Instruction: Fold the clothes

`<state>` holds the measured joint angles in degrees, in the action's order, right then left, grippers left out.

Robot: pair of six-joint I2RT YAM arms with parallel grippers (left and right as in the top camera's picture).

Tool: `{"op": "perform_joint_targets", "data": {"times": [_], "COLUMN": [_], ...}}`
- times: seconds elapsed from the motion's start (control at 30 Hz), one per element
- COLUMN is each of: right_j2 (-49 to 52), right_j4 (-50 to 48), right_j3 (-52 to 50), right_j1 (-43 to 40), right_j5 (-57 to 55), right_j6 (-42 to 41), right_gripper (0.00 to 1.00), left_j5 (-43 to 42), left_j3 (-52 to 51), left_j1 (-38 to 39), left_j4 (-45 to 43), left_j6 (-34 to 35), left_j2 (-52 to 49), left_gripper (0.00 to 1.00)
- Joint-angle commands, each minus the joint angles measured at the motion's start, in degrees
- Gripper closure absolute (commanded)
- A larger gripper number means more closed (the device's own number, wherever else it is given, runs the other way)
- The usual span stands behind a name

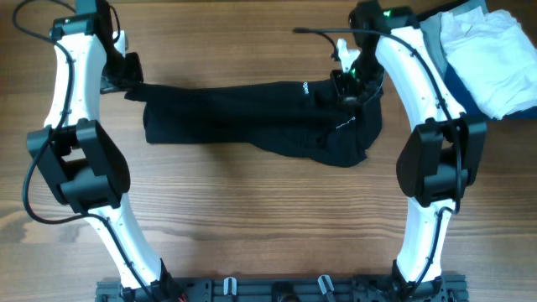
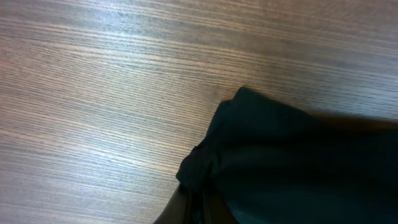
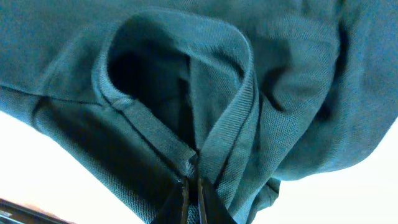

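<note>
The right gripper (image 3: 191, 198) is clamped on a collar fold of the shirt (image 1: 243, 117); the left gripper (image 1: 127, 81) pinches its bunched corner at 9 o'clock. Between them the dark shirt lies stretched across the table's (image 1: 252, 218) far half — its edge rumpled toward 4 o'clock. Bare wood opens at 6 o'clock; a white pile (image 1: 491, 59) crowds 2 o'clock.

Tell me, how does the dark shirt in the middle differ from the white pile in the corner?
The dark shirt is black and stretched long across the table; the white pile is pale and bunched up. The robot's jaws pinch the dark shirt at both ends; the white pile lies unheld. Both are soft clothing.
</note>
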<state>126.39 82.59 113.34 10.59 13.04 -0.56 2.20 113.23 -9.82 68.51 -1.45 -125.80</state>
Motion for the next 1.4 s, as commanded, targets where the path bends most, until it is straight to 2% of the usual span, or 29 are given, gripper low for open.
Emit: {"op": "perform_joint_targets", "data": {"times": [0.0, 0.03, 0.07, 0.1, 0.13, 0.17, 0.23, 0.4, 0.57, 0.63, 0.87, 1.03, 1.1, 1.3, 1.37], "right_j2": [-1.03, -1.03, -1.03, -1.03, -1.05, -1.05, -1.07, -4.00, -5.95, -5.84, -5.84, -5.84, -5.84, -5.84, -5.84], "right_j4": [-1.51, -2.12, -2.38, -2.69, -3.13, -3.61, -4.37, -4.66, -5.79, -6.05, -9.64, -10.23, -10.54, -12.07, -12.52], "right_j3": [-4.46, -5.11, -5.18, -5.18, -5.18, -5.01, -3.23, 4.81, 5.16, 5.09, 5.09, 5.09, 5.09, 5.09, 5.09], "right_j1": [-0.04, -0.04, -0.04, -0.04, -0.07, -0.28, -0.72, -1.33, -1.33, -1.29, -1.29, -1.29, -1.29, -1.29, -1.29], "right_j5": [-1.20, -1.18, -1.22, -1.38, -1.38, -1.49, -3.02, -3.96, -2.43, -2.43, -3.10, -3.10, -3.13, -3.13, -3.13], "right_j6": [-2.34, -2.43, -2.45, -2.45, -2.45, -2.43, -2.43, -0.50, 1.05, 1.40, 2.25, 2.05, 2.05, 2.03, 2.03], "right_gripper": [0.88, 0.74, 0.40, 0.24, 0.19, 0.17, 0.17, 0.16, 0.12, 0.12, 0.11, 0.11, 0.11, 0.09, 0.09], "left_j5": [-0.66, -0.94, -1.57, -1.75, -1.73, -1.70, -1.68, -2.78, -13.51, -13.75, -13.73, -14.10, -18.14, -21.73, -22.58], "left_j3": [-3.43, -3.96, -4.72, -5.01, -5.22, -5.22, -5.22, -4.24, -5.40, -6.91, -13.29, -18.91, -21.46, -26.88, -28.85], "left_j1": [-0.52, -0.52, -0.52, -0.52, -0.52, -0.52, -0.52, -0.59, -0.72, -0.96, -2.21, -2.38, -1.68, 2.21, 3.50], "left_j4": [-0.92, -1.05, -1.29, -1.51, -1.66, -1.73, -2.95, -4.48, -3.98, -3.56, -1.22, -8.50, -11.93, -15.47, -17.20], "left_j6": [-1.16, -1.14, -1.14, -1.14, -1.14, -1.18, -1.38, -4.70, -16.26, -17.64, -19.39, -19.34, -19.37, -19.37, -19.34], "left_j2": [-0.79, -0.79, -0.79, -0.79, -0.79, -0.79, -0.79, -0.70, -1.03, -1.86, -4.17, -4.20, -4.20, -4.20, -4.20], "left_gripper": [0.96, 0.96, 0.68, 0.48, 0.32, 0.12, 0.01, 0.00, 0.00, 0.00, 0.06, 0.07, 0.06, 0.10, 0.21]}}
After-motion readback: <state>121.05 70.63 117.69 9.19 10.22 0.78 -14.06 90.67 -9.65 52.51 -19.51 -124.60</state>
